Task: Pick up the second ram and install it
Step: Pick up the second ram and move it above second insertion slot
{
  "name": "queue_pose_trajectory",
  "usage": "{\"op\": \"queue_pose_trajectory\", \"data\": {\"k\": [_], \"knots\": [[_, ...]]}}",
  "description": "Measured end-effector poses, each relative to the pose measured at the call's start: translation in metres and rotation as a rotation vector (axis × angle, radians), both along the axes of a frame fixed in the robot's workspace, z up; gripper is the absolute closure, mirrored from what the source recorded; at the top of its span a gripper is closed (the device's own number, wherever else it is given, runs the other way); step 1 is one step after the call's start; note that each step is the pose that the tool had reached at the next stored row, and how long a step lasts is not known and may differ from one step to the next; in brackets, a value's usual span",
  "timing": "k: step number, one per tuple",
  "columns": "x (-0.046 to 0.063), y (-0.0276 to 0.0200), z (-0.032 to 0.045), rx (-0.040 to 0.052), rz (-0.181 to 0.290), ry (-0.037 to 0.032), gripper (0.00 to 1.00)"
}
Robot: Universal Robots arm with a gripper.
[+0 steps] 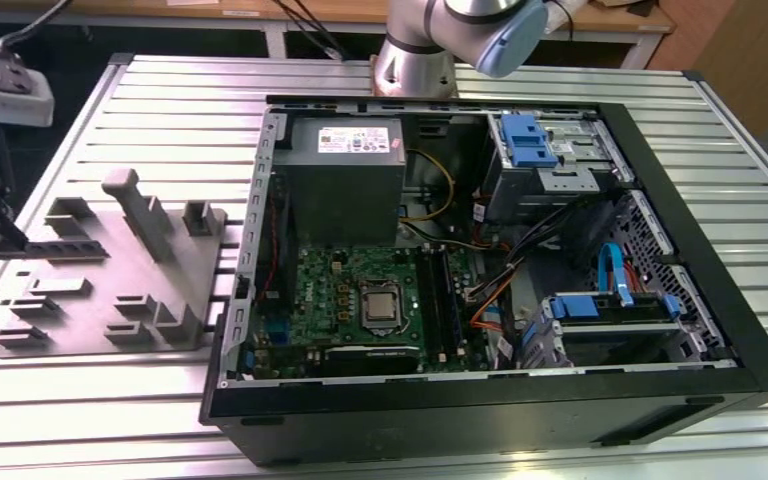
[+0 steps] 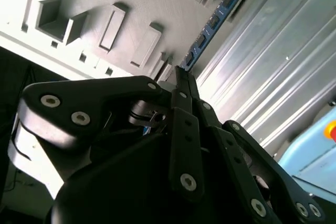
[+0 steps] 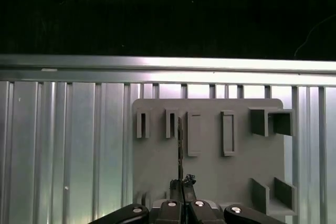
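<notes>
The ribbed aluminium worktop (image 1: 117,400) carries a black computer tower case (image 1: 491,400) lying on its side with the panel off. Beside it, towards the exterior view's left, lies a flat grey moulded holder tray (image 1: 91,300) with raised slots and pockets. Inside the case lies the green motherboard (image 1: 337,290), with cables and blue drive brackets further towards the exterior view's right.

The black linked-finger end effector (image 3: 181,184) hangs over the grey tray, well apart from the case. Its fingers are pressed together on one end of the second ram (image 2: 212,22), a thin, long blue-green board with dark chips. The stick juts straight out from the fingertips. In the first wrist view it shows edge-on as a dark line (image 3: 180,145) against the tray's slots.

As I judge it, the pick-up is made or very nearly so. The stick looks clear of its slot, though I cannot be sure its far end is free. The carry to the case and the seating in the motherboard are not yet done.
</notes>
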State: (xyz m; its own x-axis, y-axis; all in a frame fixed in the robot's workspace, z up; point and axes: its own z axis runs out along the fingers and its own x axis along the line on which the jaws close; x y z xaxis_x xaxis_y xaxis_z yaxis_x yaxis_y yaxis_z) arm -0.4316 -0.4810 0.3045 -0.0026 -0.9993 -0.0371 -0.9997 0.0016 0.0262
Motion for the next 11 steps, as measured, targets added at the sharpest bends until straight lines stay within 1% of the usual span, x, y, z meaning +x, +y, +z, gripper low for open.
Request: {"op": "queue_pose_trajectory", "data": {"k": [8,11], "knots": [[0.0,0.0,0.0368,0.0,0.0,0.0,0.89],[0.0,0.0002,0.0488,0.0004,0.0,-0.0001,0.89]]}}
